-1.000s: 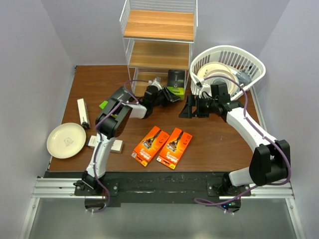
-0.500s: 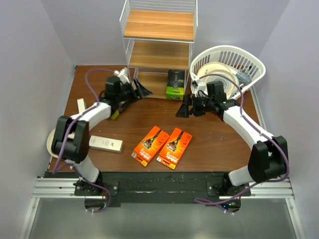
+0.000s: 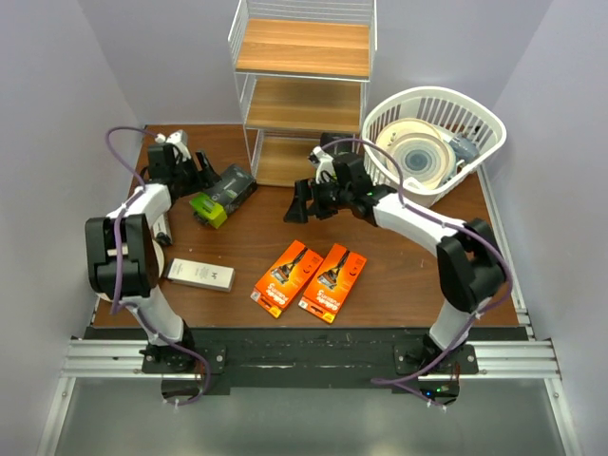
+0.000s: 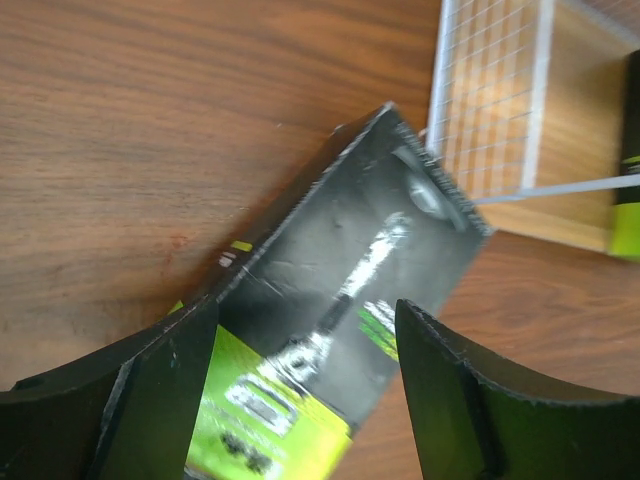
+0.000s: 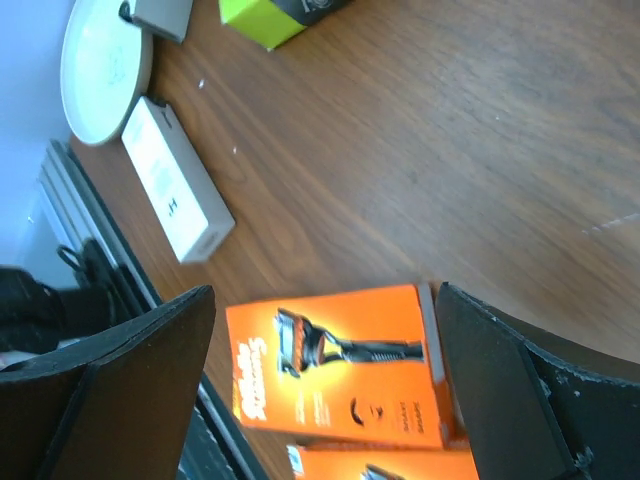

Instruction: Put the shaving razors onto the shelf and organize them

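Orange cards [image 3: 290,275] [image 3: 332,282] two, black boxes [image 3: 221,197] [image 4: 630,150] seemingly two, white boxes [image 3: 199,275] [image 5: 162,14] two; left claw [image 4: 300,330], right claw [image 5: 325,292] wide.

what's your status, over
Left gripper open over black box on table beside shelf. Right gripper open, empty, above orange cards. Right arm across the shelf front.

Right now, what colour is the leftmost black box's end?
Lime green on the black box, clearest in top view.

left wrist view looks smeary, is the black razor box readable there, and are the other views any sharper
Left wrist: the black box is smeared by blur, its print unreadable. Right wrist: the orange pack is fairly sharp. Top external: evenly lit and crisp.
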